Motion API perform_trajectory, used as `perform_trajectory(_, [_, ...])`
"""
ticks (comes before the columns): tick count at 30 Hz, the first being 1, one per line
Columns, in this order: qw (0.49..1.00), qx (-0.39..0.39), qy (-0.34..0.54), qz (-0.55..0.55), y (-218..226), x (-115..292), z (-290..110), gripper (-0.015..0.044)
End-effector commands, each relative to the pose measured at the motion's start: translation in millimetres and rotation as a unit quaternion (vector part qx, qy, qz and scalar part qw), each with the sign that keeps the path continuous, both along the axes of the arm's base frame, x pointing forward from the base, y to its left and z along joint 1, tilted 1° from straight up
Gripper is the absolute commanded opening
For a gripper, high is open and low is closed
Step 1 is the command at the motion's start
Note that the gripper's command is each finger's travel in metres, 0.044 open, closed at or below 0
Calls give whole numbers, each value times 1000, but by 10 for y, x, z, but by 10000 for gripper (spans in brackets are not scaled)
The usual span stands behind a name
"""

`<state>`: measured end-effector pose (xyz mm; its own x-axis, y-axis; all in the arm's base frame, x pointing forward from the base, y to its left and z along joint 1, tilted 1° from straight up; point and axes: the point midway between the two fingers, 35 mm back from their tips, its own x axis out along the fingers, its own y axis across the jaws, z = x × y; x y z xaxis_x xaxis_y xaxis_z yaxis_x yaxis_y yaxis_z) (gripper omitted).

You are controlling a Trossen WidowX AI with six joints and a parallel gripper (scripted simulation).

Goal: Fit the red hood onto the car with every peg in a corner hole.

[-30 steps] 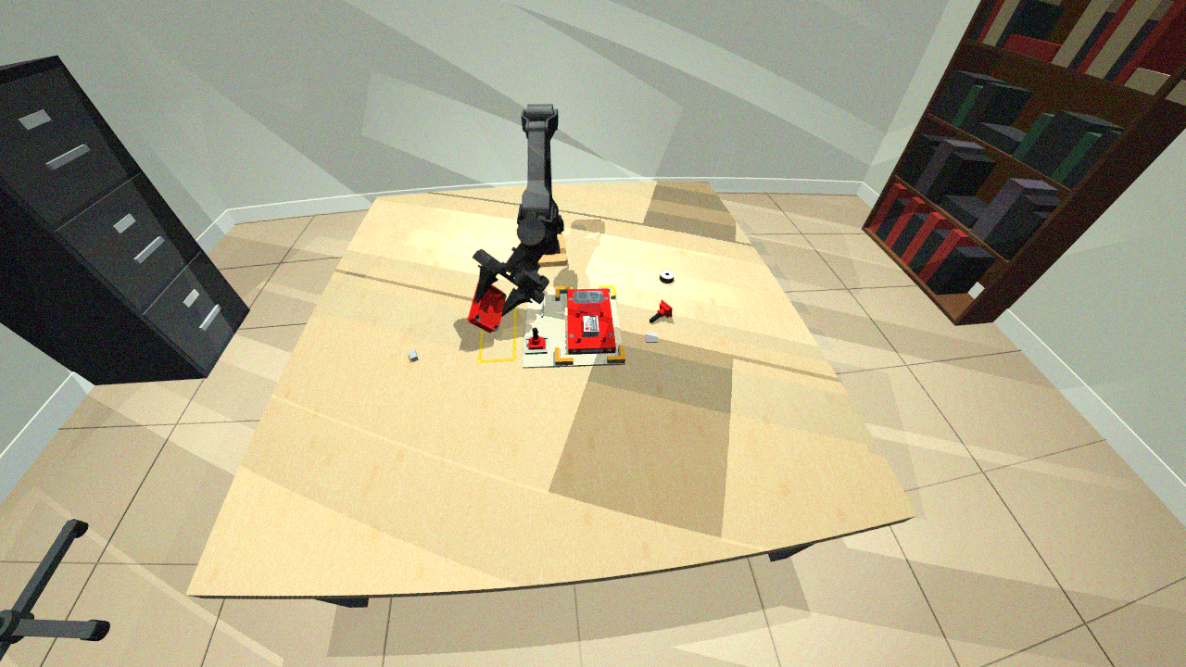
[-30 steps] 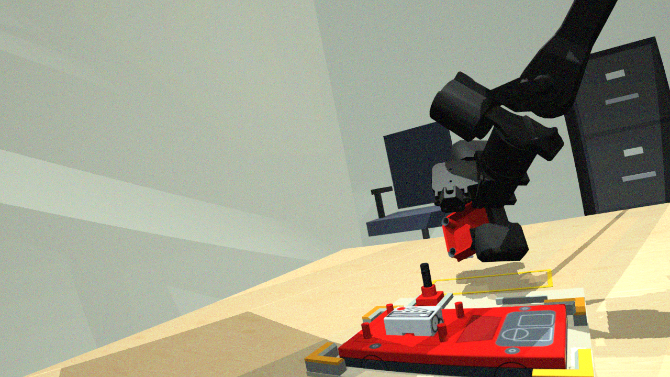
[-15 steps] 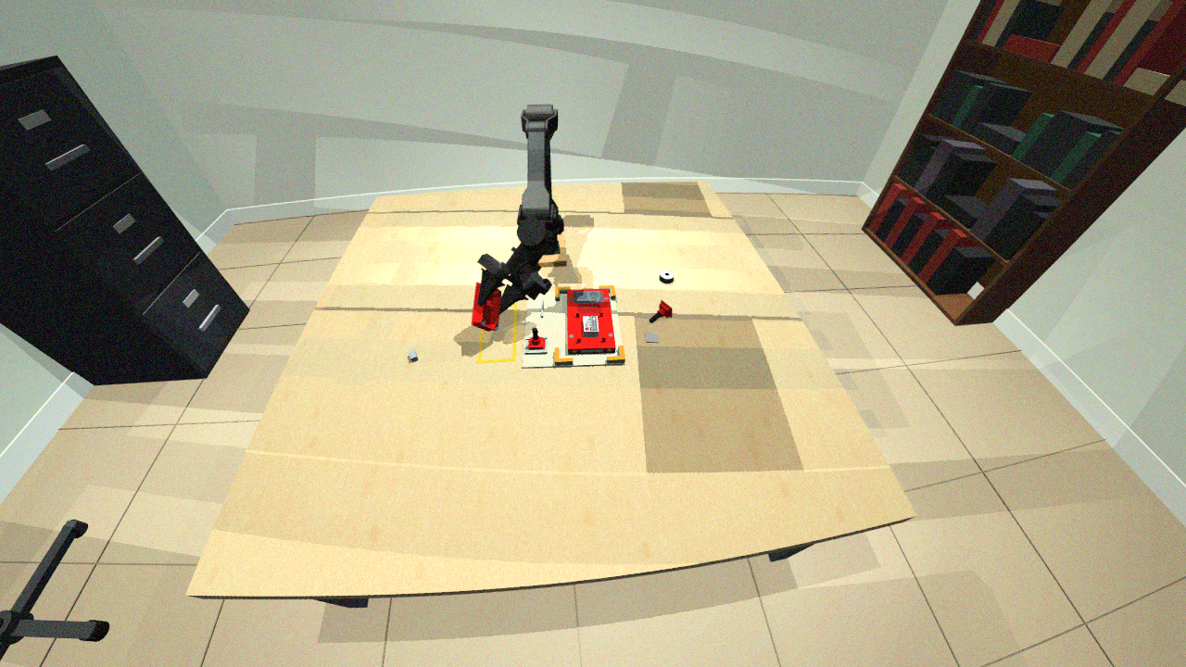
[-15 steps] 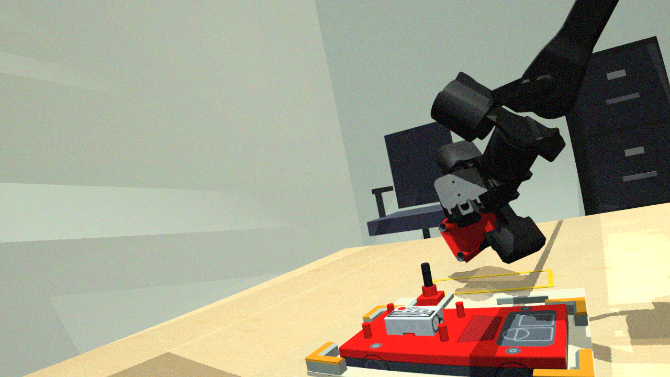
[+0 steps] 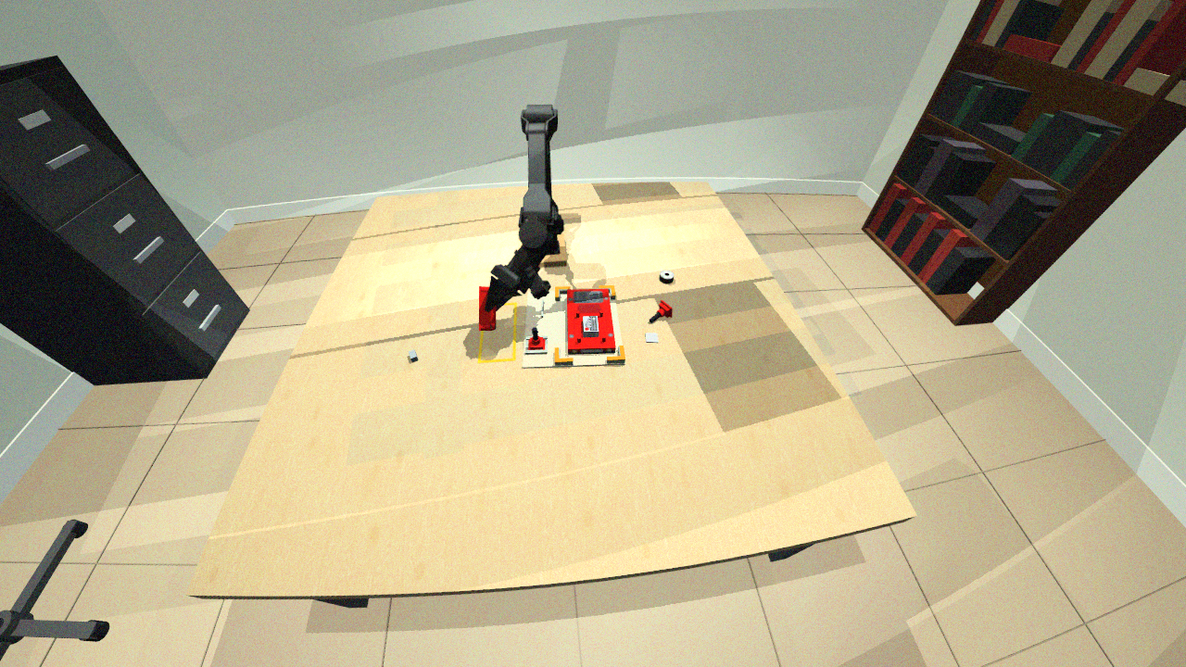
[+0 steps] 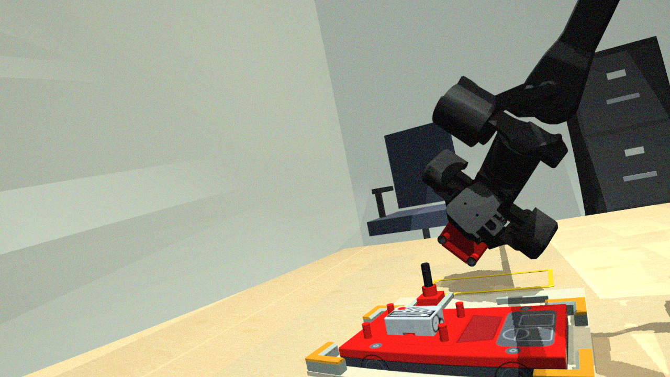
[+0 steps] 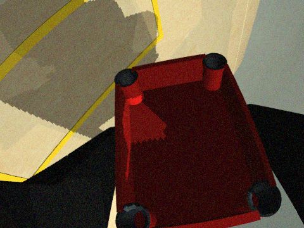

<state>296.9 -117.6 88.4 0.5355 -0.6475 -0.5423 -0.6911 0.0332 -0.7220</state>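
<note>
The red hood [image 5: 485, 311] [image 6: 459, 244] [image 7: 193, 136] is held in the air, steeply tilted, left of the jig in the top view. Its hollow underside with dark-rimmed corner holes faces the wrist camera. My gripper [image 5: 490, 308] [image 7: 182, 123] is shut on the hood, a black finger at each side; the fingertips are mostly hidden in the exterior view. The red chassis [image 5: 605, 310] [image 6: 421, 349] sits in the jig [image 5: 563, 358] [image 6: 324, 356]. The grey engine block [image 5: 589, 324] [image 6: 408, 323] is on its deck, with four upright red pegs around it, such as the front peg [image 6: 443, 332].
A red fixture with a black post [image 5: 536, 341] [image 6: 426, 276] stands beside the chassis. A yellow outline [image 5: 498, 359] [image 6: 550, 278] marks the table below the hood. Right of the jig lie a red-and-black part [image 5: 663, 309], a white square [image 5: 651, 337] and a ring [image 5: 665, 277]. A grey block [image 5: 412, 356] lies left.
</note>
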Motion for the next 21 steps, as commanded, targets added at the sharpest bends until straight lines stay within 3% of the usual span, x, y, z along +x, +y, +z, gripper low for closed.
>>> perform_trajectory(1, [998,-29,40,27,7,-13,-68,0])
perform_trajectory(21, [940,-180,225,183,92,-65,-369,0])
